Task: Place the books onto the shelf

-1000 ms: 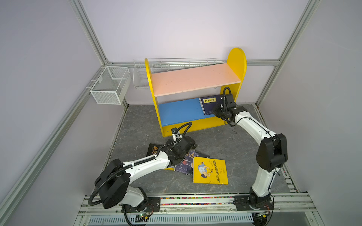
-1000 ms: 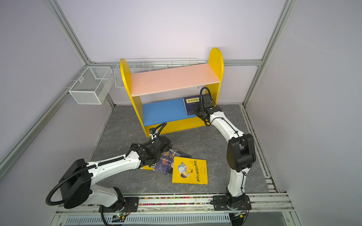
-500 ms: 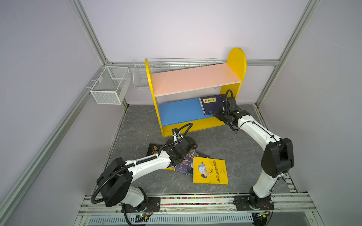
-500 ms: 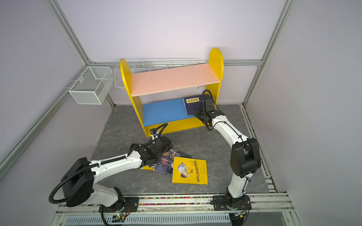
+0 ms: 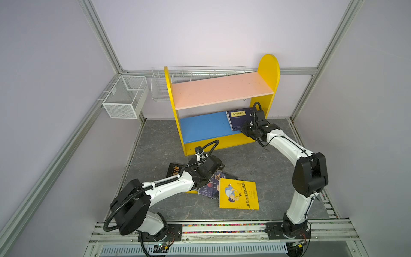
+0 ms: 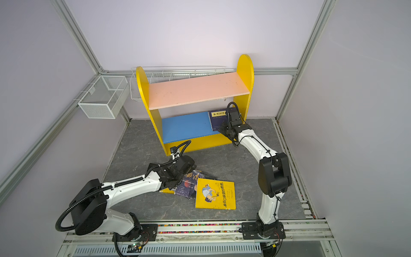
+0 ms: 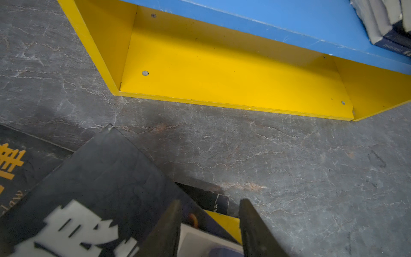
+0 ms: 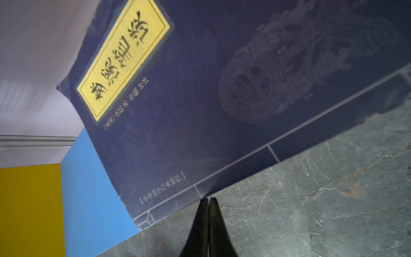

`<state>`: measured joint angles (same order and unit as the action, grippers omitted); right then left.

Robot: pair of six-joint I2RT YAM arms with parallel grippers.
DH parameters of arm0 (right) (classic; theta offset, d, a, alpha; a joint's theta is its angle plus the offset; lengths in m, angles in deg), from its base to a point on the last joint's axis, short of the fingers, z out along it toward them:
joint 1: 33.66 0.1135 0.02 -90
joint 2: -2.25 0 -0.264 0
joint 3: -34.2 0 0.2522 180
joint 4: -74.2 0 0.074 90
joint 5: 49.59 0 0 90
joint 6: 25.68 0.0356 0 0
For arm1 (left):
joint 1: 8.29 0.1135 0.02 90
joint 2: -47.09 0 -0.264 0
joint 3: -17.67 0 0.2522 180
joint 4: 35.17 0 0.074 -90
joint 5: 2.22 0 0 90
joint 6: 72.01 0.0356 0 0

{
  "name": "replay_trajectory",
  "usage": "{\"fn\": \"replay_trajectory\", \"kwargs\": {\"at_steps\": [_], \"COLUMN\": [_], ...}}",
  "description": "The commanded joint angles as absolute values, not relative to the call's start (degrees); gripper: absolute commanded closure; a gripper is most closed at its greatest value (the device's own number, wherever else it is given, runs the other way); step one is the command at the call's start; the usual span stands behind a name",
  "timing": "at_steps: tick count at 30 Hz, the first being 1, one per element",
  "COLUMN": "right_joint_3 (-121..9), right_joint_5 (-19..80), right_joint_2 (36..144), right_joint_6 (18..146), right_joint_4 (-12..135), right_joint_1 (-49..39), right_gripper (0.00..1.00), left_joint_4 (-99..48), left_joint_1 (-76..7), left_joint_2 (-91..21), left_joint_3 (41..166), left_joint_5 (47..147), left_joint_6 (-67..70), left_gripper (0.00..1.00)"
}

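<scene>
Right now my right jaws are pressed fully together, holding nothing; as I judge it, a blunt closed point suits nudging rather than gripping. Their fingertips (image 8: 215,211) meet the front edge of the navy book (image 8: 222,89), which lies flat at the right end of the blue lower board (image 5: 204,126), close to the yellow side panel of the shelf (image 5: 269,66). Tucked there, it leaves the rest of the board free for the others.

My left jaws stand part-way open over the loose pile on the counter (image 5: 255,160). One finger (image 7: 169,224) overlaps the edge of a black book (image 7: 100,178) with large pale characters; I see nothing pinched, though I cannot be sure. I take it I am lining up on the next book to lift.

Both top views give the layout: the yellow cartoon book (image 5: 239,193) face up, darker ones fanned beneath my left arm (image 5: 169,187), all apart from the shelf. They hide both sets of tips behind my wrists. Only the right wrist view shows the navy cover jutting past the board's front over the counter, so it wants pushing in. Only the left wrist view shows the gap between my left fingers, and the pale page edges (image 7: 378,22) of several books stacked on the board.
</scene>
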<state>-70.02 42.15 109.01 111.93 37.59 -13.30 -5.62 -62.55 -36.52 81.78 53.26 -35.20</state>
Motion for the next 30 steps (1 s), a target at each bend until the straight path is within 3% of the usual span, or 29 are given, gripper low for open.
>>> {"fn": "replay_trajectory", "kwargs": {"at_steps": [1, 20, 26, 30], "right_joint_3": [-71.72, -73.91, -64.45, -52.58], "right_joint_5": [41.81, 43.99, 42.85, 42.45], "right_joint_2": [109.99, 110.47, 100.96, 90.71], "right_joint_6": [112.88, 110.73, 110.03, 111.58], "right_joint_4": [38.23, 38.08, 40.83, 38.31], "right_joint_1": [-13.03, -13.16, -13.05, -13.40], "right_gripper": [0.93, 0.93, 0.93, 0.87], "left_joint_4": [-4.28, -3.77, -2.78, -1.66], "left_joint_1": [-62.17, -61.95, -61.91, -61.95], "left_joint_2": [-36.91, -36.17, -34.83, -33.44], "left_joint_3": [83.11, 83.13, 83.37, 84.06], "left_joint_5": [52.19, 51.93, 51.17, 54.61], "left_joint_6": [-36.45, -36.31, -34.22, -29.11], "left_gripper": [0.56, 0.55, 0.55, 0.55]}}
